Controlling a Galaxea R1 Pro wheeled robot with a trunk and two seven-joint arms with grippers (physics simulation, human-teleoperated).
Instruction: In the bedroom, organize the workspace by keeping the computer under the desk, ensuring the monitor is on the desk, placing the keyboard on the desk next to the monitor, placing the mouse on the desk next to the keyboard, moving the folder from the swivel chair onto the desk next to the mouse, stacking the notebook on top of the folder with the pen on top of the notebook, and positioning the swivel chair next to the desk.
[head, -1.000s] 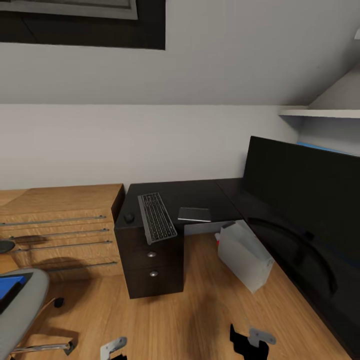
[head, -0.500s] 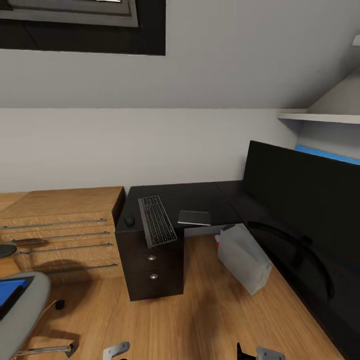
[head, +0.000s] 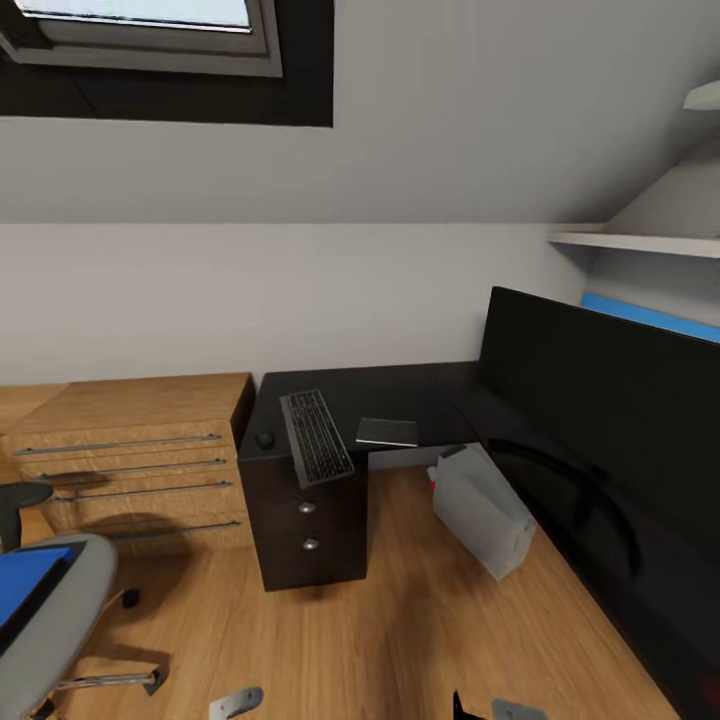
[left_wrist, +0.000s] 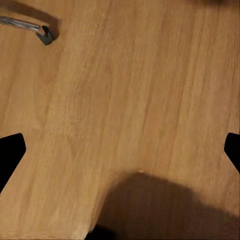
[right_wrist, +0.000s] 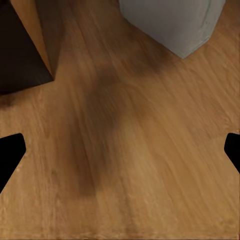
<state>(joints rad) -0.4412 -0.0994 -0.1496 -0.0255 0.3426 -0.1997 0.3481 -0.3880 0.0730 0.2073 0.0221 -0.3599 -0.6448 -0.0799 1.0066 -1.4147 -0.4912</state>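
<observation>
One swivel chair (head: 45, 600) stands at the far left on the wooden floor (head: 400, 620), with one blue folder (head: 25, 585) lying on its grey seat. One wooden dresser (head: 130, 450) with four metal rails stands against the wall, just beside the dark tabletop (head: 390, 392). On the tabletop, from left to right, lie one black mouse (head: 265, 438), one keyboard (head: 316, 437) whose near end overhangs the edge, and one dark notebook (head: 388, 432). Two drawers sit below the keyboard. One grey computer (head: 482, 510) stands tilted on the floor under the tabletop corner. One large black monitor (head: 600, 400) occupies the right side.

The left hand (left_wrist: 120, 150) is released, fingertips spread wide over bare floor; one chair foot (left_wrist: 45, 35) lies well apart. The right hand (right_wrist: 120, 150) is likewise released above the floor, with the computer (right_wrist: 172, 22) ahead of it. All tabletop items lie well apart from both hands.
</observation>
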